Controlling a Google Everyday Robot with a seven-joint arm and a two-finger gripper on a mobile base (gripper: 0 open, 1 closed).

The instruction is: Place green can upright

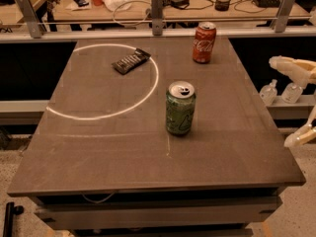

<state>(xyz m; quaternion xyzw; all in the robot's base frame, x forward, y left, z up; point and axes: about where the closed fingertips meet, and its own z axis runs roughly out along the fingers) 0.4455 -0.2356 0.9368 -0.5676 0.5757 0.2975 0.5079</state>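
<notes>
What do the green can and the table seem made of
Green can: likely aluminium, glossy printed side, bare silver top with pull tab. Table: dark matte slab, perhaps laminate or stone; unclear. Gripper hangs open beyond the table's right edge.

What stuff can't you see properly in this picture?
All in the camera view:
- Gripper, beside the table's right side: cut off by the picture's right edge, so only two spread fingers show.
- Green can: its far side is hidden by the can itself, and its markings are too small to read.
- Dark packet: label too small to read.
</notes>
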